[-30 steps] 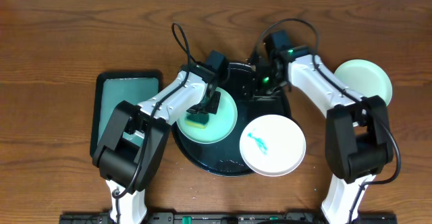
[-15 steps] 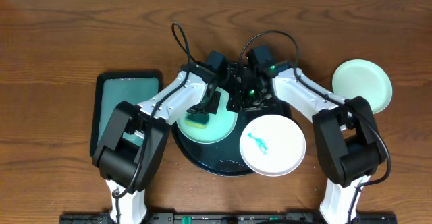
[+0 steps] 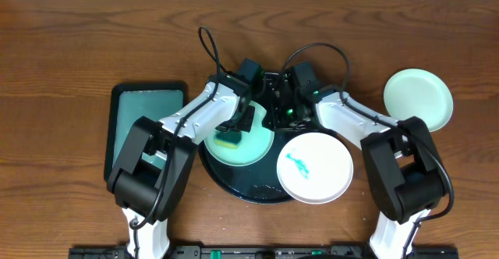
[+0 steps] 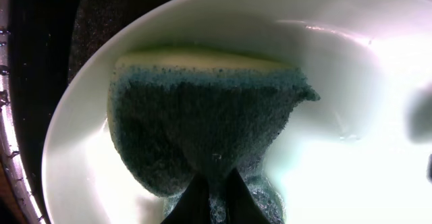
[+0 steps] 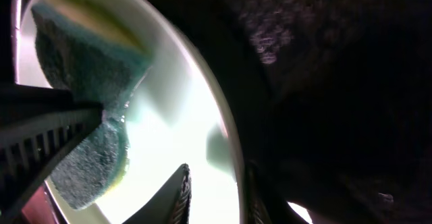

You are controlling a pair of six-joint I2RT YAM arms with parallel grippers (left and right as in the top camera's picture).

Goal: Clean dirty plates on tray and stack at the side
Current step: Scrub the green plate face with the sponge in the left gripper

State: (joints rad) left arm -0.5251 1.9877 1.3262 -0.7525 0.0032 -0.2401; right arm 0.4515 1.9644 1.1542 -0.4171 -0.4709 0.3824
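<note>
Nearest you, the white plate (image 3: 315,168) overhangs the tray (image 3: 234,187) at its front right rim. Behind it, your left gripper (image 4: 212,200) pinches the sponge (image 4: 202,123) on the mint plate (image 3: 253,146). Your right gripper (image 5: 219,193) straddles that plate's right edge, narrowly parted. Far right, the second mint plate (image 3: 419,99) lies on the table (image 3: 78,40), well apart from the tray.

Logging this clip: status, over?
Left gripper shut on sponge, on mint plate. Right gripper open, straddling its rim. White plate smeared. Nothing blocking.
</note>
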